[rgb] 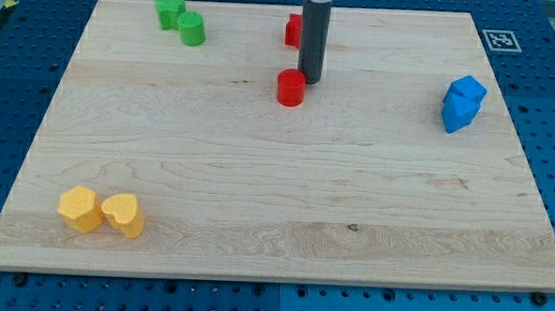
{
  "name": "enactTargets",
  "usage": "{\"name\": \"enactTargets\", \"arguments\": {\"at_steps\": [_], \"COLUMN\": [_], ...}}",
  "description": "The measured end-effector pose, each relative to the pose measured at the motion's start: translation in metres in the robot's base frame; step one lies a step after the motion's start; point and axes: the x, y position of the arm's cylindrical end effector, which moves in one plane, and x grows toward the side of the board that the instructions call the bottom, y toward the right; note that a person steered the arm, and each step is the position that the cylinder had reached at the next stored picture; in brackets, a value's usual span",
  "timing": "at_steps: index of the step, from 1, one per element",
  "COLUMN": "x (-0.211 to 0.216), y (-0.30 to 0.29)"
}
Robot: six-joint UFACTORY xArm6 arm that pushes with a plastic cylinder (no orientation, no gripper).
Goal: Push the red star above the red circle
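Observation:
The red circle (291,88) is a short cylinder on the wooden board (275,202), a little above the board's middle. The red star (292,30) sits near the view's top, straight above the circle, and the rod hides its right part. My tip (309,79) rests on the board just right of the red circle's top edge, below the red star, very close to the circle or touching it.
A green star (170,11) and a green cylinder (191,29) sit together at the top left. Two blue blocks (463,103) sit together at the right. A yellow hexagon (80,209) and a yellow heart (124,213) sit at the bottom left.

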Motion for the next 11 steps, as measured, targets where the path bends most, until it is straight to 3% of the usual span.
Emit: {"name": "enactTargets", "arguments": {"at_steps": [3, 5, 7, 11], "x": [-0.084, -0.129, -0.127, -0.078], "y": [-0.061, 0.025, 0.0, -0.001]}}
